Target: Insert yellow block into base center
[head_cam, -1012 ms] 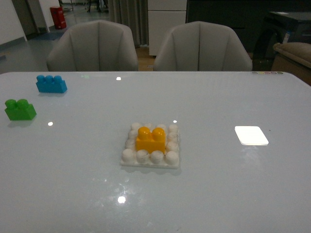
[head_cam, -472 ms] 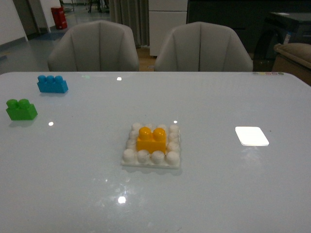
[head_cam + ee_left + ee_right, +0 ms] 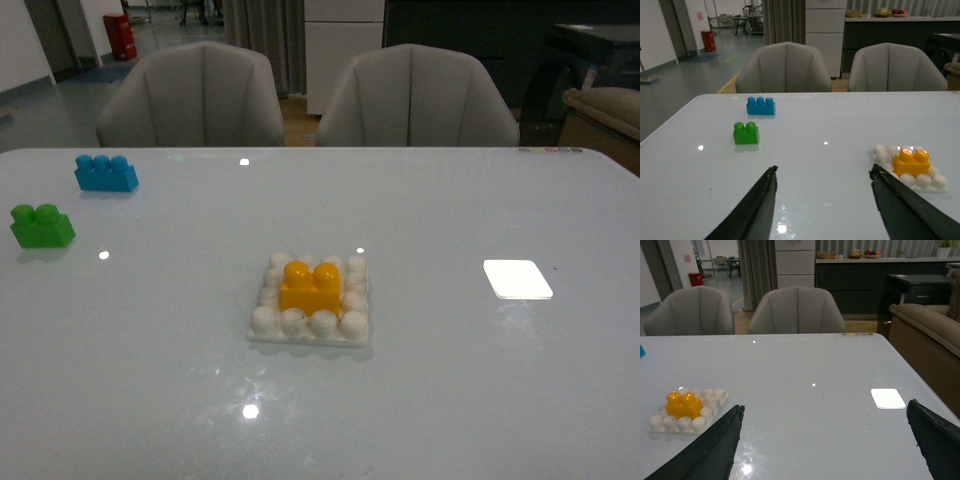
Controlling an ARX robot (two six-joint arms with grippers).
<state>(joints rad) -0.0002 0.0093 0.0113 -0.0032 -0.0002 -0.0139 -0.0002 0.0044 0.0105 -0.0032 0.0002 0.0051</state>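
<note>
L gripper: jaws spread wide, nothing between, hovering over table. R gripper: also wide open, empty. I see yellow block seated on base center, white studs ringing it; sits ahead of both fingertip pairs, just past L gripper's right finger. Farther out beyond L fingers: green brick, then blue brick. White glossy rectangle ahead between R fingers. Two chairs behind table.

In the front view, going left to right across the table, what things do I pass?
green brick → blue brick → the base with the yellow block seated on it → smooth white rectangle.
</note>
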